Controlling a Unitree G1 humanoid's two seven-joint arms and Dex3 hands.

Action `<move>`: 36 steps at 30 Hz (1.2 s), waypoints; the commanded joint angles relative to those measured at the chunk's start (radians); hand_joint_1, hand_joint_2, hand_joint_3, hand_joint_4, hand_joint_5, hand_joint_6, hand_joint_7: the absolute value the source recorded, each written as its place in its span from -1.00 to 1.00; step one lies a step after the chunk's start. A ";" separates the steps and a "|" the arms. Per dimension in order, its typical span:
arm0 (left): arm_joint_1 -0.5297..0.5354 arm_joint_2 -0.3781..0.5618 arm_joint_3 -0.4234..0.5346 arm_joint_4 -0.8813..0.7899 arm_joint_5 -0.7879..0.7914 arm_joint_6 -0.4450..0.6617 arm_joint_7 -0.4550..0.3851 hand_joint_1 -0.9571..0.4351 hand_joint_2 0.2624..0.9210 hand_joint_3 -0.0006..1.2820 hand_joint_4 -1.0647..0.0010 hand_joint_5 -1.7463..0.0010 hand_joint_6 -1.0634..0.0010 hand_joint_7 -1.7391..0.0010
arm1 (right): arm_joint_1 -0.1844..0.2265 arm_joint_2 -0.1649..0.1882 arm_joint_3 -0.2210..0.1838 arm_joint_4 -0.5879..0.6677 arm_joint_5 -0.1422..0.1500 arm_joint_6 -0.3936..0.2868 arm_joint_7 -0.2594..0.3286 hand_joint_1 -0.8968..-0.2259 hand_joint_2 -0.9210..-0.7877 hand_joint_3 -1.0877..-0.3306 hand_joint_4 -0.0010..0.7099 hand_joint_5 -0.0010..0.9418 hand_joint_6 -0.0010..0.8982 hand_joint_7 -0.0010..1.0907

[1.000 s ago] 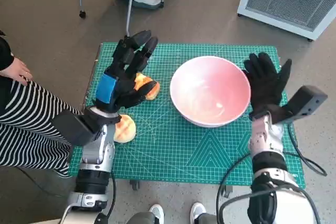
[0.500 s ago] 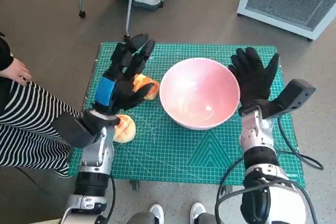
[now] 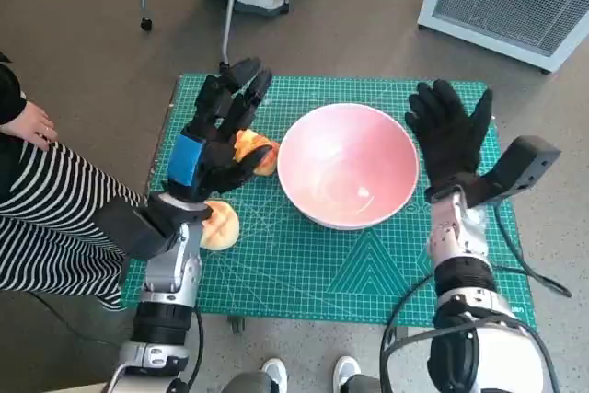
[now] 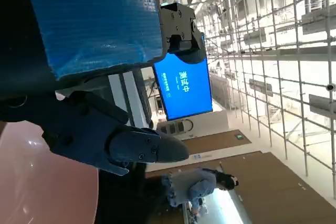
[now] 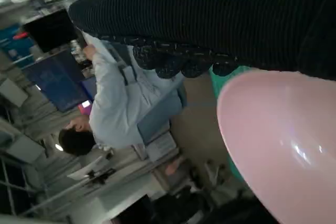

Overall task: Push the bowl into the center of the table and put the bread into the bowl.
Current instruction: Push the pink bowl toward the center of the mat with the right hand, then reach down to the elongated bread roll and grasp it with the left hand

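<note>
We are judging the push as nearly finished: the bowl [image 3: 347,165] is sitting about mid-mat [image 3: 368,264], our right hand [image 3: 451,140] at its 3 o'clock, fingers spread. Our left hand [image 3: 216,140], fingers spread and holding nothing, is hovering over the bread [image 3: 255,152] at the bowl's 9 o'clock. Next we are needing to close on that bread.

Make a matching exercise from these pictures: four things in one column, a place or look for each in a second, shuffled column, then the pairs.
Things:
1. bowl
2. left robot hand
3. right robot hand
4. bread

Descriptions:
A. black knitted glove, fingers spread, beside the bowl's rim
B. pale round piece on the green mat, next to the left forearm
C. pink, nothing in it, near the mat's middle
D. blue tape on its back, raised over an orange-brown bun

Pairs: 1-C, 2-D, 3-A, 4-B
</note>
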 commanded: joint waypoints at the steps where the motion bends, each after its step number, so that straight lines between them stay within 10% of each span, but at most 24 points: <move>1: -0.019 -0.015 -0.010 0.003 0.010 -0.002 0.005 -0.29 1.00 -0.62 0.51 0.99 0.97 0.26 | 0.052 -0.019 0.059 -0.037 -0.068 -0.096 -0.015 -0.29 -1.00 -0.38 -0.75 -0.98 -0.66 -0.63; 7: -0.036 -0.030 -0.026 -0.005 0.016 0.003 0.006 -0.28 1.00 -0.61 0.51 0.99 1.00 0.23 | 0.102 -0.027 0.108 -0.135 -0.097 -0.220 0.018 -0.41 -1.00 -0.33 -0.73 -0.98 -0.62 -0.61; 14: -0.064 -0.045 -0.042 -0.003 -0.005 0.010 -0.024 -0.29 1.00 -0.59 0.52 0.99 1.00 0.25 | 0.188 -0.013 0.140 -0.321 -0.055 -0.293 0.103 -0.56 -1.00 -0.24 -0.70 -0.98 -0.58 -0.58; 36: -0.179 -0.052 -0.025 0.129 -0.055 -0.053 -0.175 -0.39 1.00 -0.62 0.55 1.00 1.00 0.27 | 0.327 -0.022 0.221 -0.678 0.005 -0.226 0.189 -0.62 -1.00 -0.16 -0.63 -0.99 -0.66 -0.43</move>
